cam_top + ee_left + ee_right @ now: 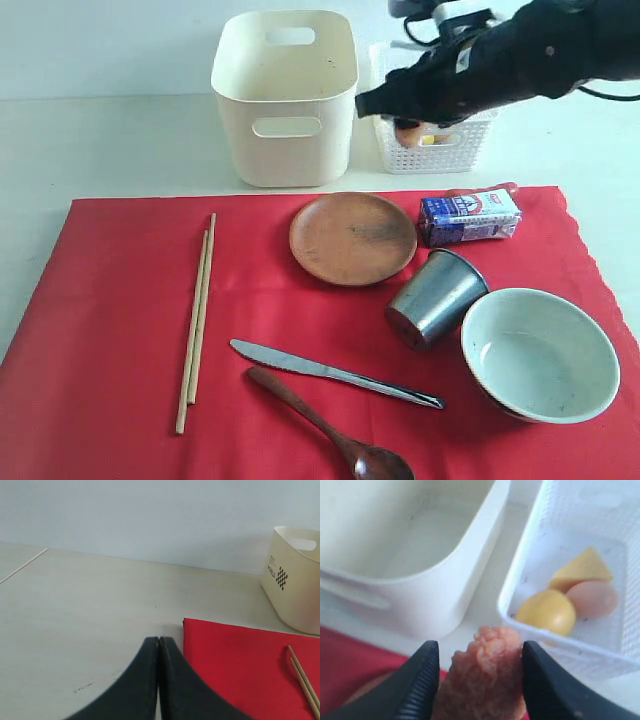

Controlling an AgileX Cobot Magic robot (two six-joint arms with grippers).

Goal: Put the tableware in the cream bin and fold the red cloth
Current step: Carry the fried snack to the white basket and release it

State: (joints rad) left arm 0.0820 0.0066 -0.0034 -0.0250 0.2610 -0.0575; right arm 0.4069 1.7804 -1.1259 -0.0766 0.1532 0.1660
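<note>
The red cloth (120, 330) lies flat on the table. On it lie the chopsticks (196, 320), brown plate (352, 238), tipped metal cup (437, 298), green bowl (540, 355), knife (330, 372) and wooden spoon (330, 425). The cream bin (285, 95) stands behind the cloth, and what shows of its inside is bare. My right gripper (479, 644) is shut on a fried nugget (487, 680), hanging above the gap between the bin (435, 580) and the lattice basket (520, 570). My left gripper (159, 640) is shut on nothing, high over the bare table beside the cloth's corner (235, 655).
The white lattice basket (440, 150) right of the bin holds a lemon (545, 611), an egg (592, 598) and a cheese wedge (582, 567). A blue-and-white carton (470, 217) lies on the cloth behind the cup.
</note>
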